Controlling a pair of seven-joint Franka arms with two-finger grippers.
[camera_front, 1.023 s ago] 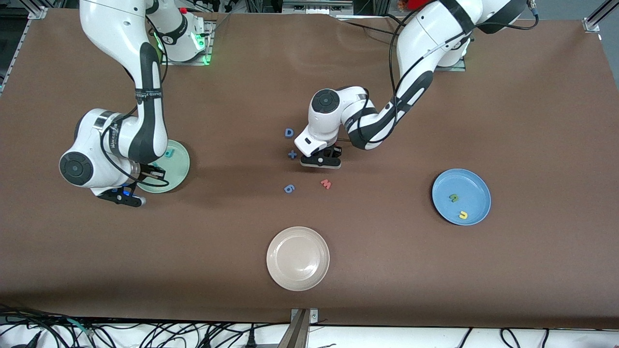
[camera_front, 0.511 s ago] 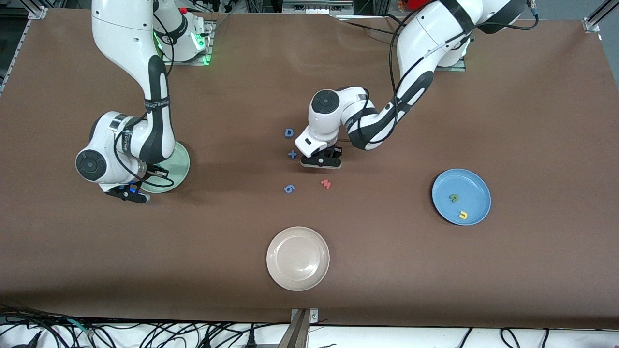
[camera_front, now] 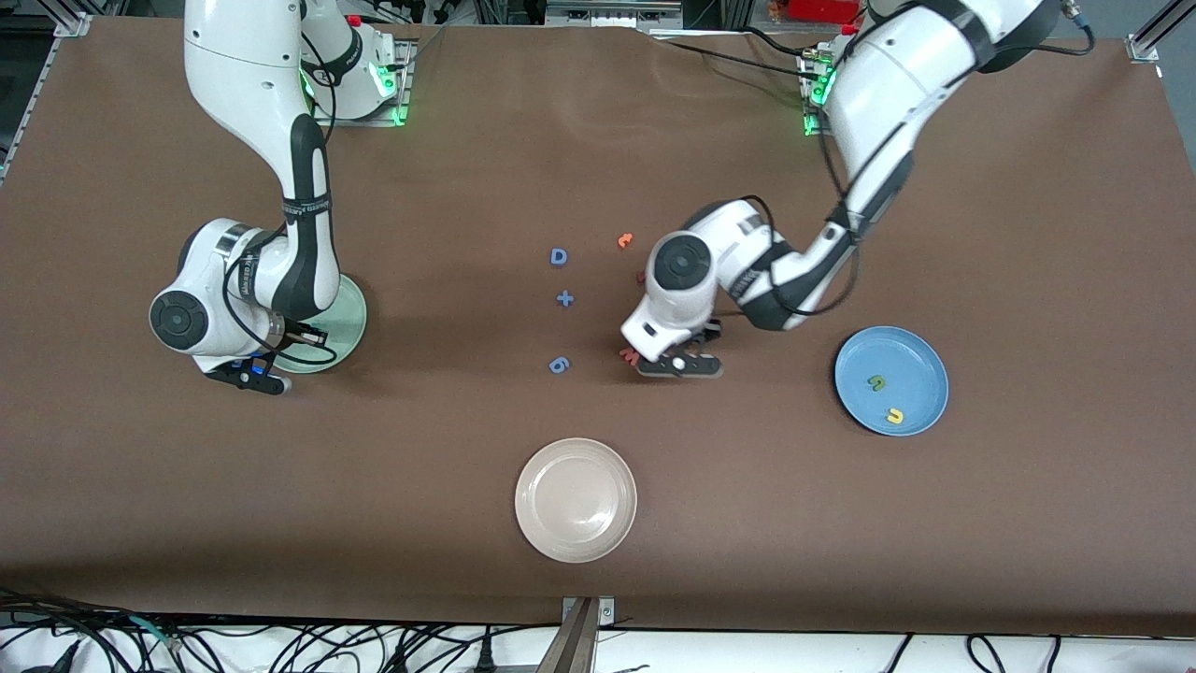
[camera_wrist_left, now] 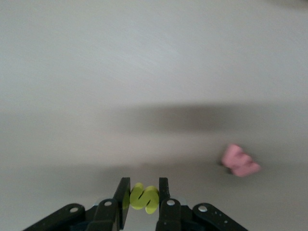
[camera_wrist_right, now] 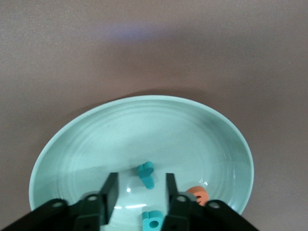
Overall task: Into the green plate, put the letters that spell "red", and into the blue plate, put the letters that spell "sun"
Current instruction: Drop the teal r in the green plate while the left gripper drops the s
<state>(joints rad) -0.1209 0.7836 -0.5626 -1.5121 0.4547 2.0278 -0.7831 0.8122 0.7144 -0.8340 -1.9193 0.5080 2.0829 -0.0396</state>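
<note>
Starting at the right arm's end of the table, your right gripper (camera_front: 245, 375) hangs over the green plate (camera_front: 348, 322), and the arm covers most of that plate in the front view. The right wrist view shows its jaws spread, with nothing between them. In the plate (camera_wrist_right: 86, 144) below lie a teal "r" (camera_wrist_right: 146, 174), a teal "d" (camera_wrist_right: 153, 221) cut off at the picture's edge, and an orange "e" (camera_wrist_right: 198, 195) half hidden by one finger (camera_wrist_right: 176, 199).

Moving toward the middle, you have a blue capital "D" (camera_front: 559, 256), a blue plus sign (camera_front: 564, 299) and a blue "6" (camera_front: 559, 365) lying in a line on the brown table (camera_front: 598, 579). The beige plate (camera_front: 576, 499) sits nearest the front camera. A small orange piece (camera_front: 625, 239) lies beside the "D"; its shape is too small to make out. A dark red piece (camera_front: 641, 277) peeks from under the left arm.

Your left gripper (camera_front: 680, 366) is over the table just beside the pink letter (camera_front: 630, 355), which it partly hides. The left wrist view shows its jaws pinching the yellow "s" (camera_wrist_left: 144, 197).

At the left arm's end, the blue plate (camera_front: 864, 350) holds the green "n" (camera_front: 876, 381) and the yellow "u" (camera_front: 895, 416).
</note>
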